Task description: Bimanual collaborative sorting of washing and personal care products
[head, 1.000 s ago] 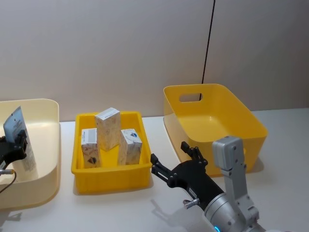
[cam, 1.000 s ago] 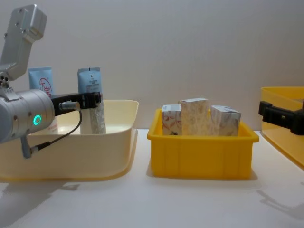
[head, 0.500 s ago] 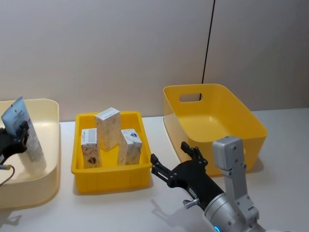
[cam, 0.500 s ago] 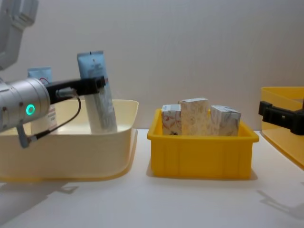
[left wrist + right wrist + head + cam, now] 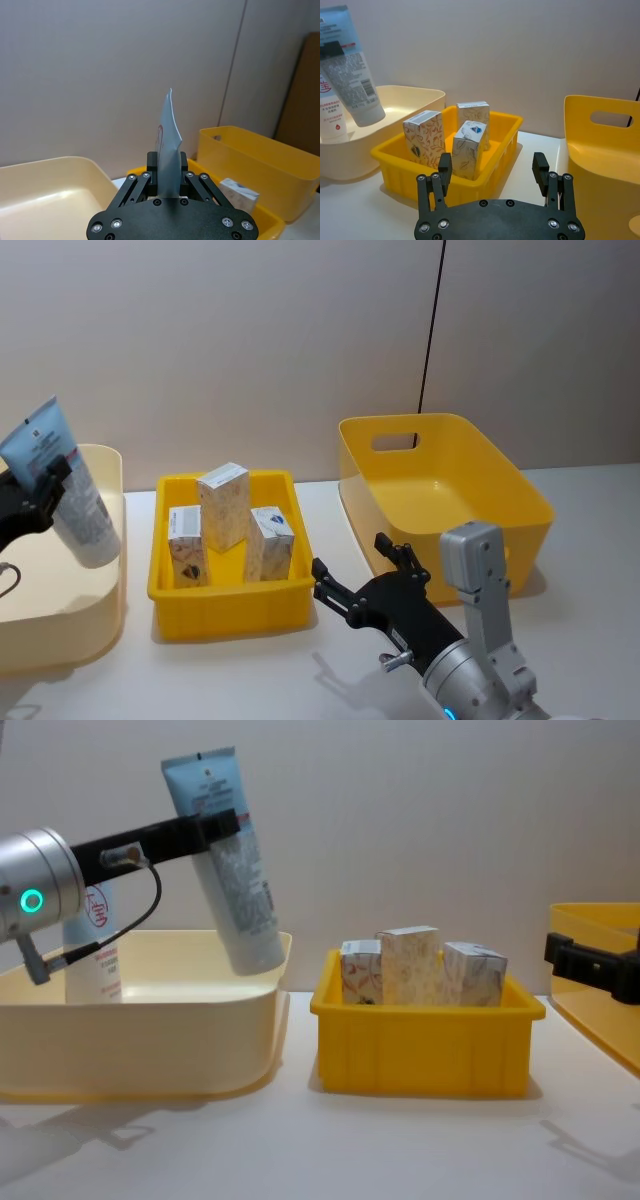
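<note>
Aloft, the left gripper clamps a tilted pale-blue tube above the cream bin's right rim; a second tube stands inside. Three cartons sit in the yellow tray. The right gripper hovers open-fingered beside the large yellow bin.

The left gripper has its jaws clamped on a pale-blue squeeze tube, seen edge-on (a red mark shows on its side). Beyond it are a cream bin, a deep yellow bin, and what looks like a small carton in a shallow yellow tray.
</note>
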`<state>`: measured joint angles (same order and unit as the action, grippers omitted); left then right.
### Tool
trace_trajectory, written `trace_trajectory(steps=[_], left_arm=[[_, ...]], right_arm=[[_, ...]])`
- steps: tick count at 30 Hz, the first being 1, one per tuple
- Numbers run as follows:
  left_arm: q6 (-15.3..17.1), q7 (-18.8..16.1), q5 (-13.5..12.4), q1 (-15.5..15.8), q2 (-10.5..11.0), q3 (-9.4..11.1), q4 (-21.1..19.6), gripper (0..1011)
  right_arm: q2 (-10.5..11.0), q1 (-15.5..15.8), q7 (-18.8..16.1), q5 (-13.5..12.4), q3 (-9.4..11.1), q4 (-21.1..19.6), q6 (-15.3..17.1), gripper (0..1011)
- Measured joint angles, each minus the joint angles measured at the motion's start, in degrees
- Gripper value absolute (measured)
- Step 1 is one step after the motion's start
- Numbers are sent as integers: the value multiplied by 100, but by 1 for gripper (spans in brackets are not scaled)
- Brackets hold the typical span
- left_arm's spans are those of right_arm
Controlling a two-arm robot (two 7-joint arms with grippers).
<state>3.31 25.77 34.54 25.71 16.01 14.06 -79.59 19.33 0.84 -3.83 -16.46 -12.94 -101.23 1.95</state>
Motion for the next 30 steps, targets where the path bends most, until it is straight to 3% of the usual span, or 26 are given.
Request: trace_trajectory(steps=[17,30], left_arm=[[-35,1321,670,56,188,133,-92,219],[15,2240,901,139,262,528,-16,218]], right_arm=[[0,0,0,0,0,0,0,1001],[0,0,0,0,0,0,0,1001]])
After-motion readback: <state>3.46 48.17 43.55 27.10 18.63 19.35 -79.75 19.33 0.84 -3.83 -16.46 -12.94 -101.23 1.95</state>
